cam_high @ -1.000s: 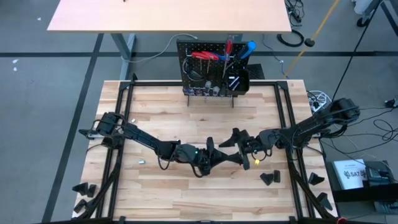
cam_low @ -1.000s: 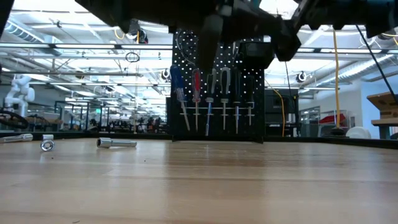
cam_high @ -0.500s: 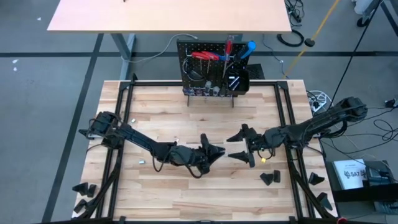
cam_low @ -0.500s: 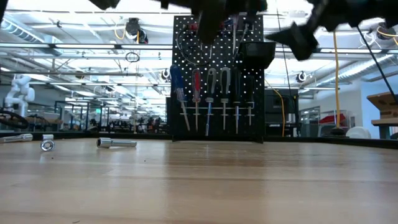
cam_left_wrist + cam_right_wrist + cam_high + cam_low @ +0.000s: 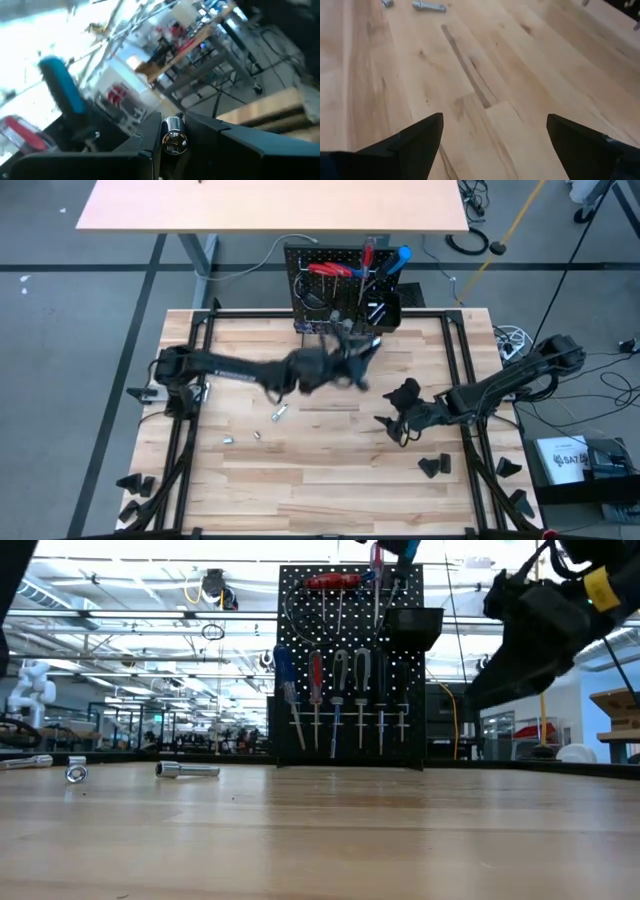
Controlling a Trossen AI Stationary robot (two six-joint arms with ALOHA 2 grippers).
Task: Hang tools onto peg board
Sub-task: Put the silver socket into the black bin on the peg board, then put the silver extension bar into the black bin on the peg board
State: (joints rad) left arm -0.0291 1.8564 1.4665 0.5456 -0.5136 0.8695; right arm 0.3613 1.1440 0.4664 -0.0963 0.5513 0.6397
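Now the left gripper point(image 5: 172, 145), jaws clamped on a silver bit point(image 5: 174, 141), nears the well-stocked peg board point(image 5: 340, 288), bits point(image 5: 280, 414) left on the worktop point(image 5: 330, 480), right gripper point(image 5: 398, 412) wide open.

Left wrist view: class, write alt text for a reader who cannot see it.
The left claw is shut on a shiny metal socket, held between its two dark fingers. Behind it, blurred, are a blue handle, a red handle and a wooden table.
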